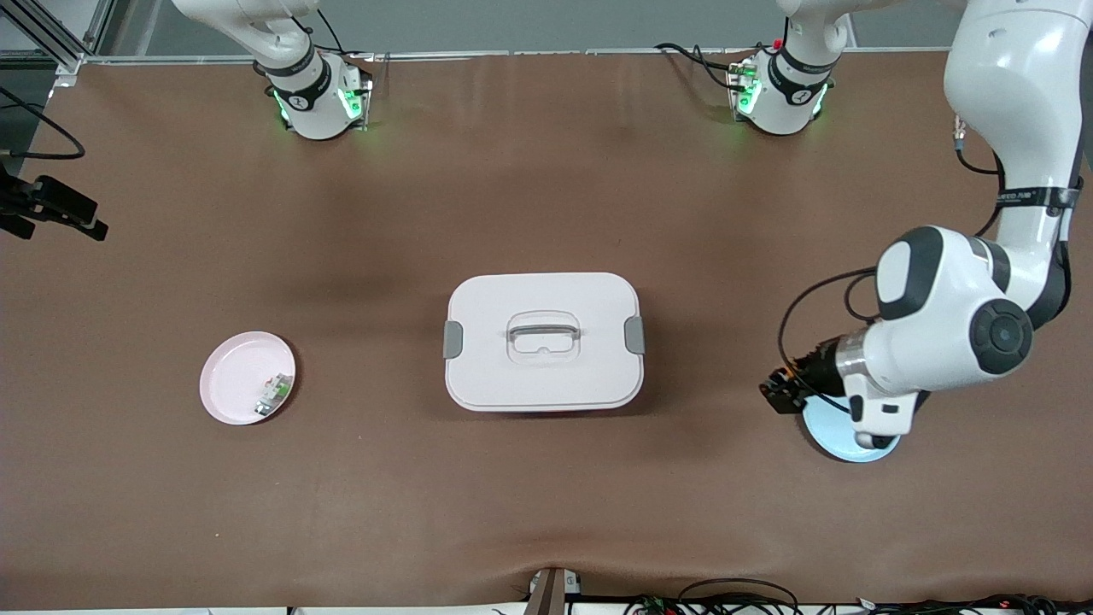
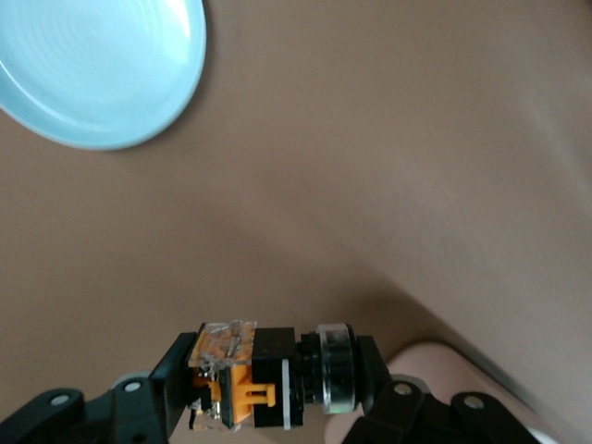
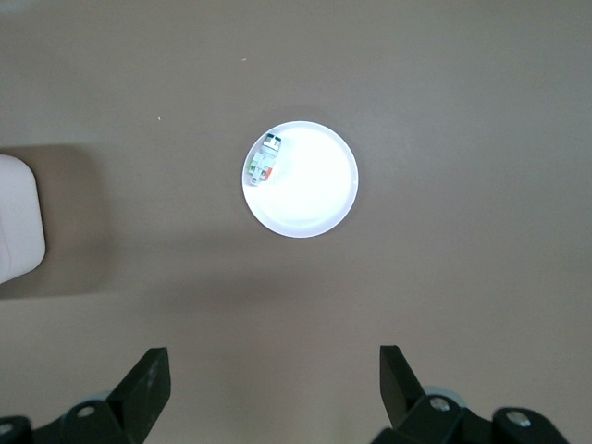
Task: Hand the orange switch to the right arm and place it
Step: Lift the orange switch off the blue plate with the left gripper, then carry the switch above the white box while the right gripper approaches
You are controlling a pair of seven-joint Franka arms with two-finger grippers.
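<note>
The left end effector (image 2: 268,393) is clamped tight on the orange switch (image 2: 264,375), held over the brown desk (image 1: 546,478) beside the blue plate (image 1: 832,440) at the frame's lower right. The right end effector (image 3: 273,388) waits, fingers spread wide and empty, high over the pink plate (image 1: 230,376) at lower left, which holds a small green-and-white part (image 1: 276,395). A closed white lidded box (image 1: 543,340) sits mid-frame.

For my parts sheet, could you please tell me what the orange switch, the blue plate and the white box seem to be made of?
Orange switch: looks like moulded plastic, black and orange, with a clear glossy end.
Blue plate: glossy, with faint concentric rings; ceramic or hard plastic, I cannot tell which.
White box: probably matte plastic, with grey side clips.
</note>
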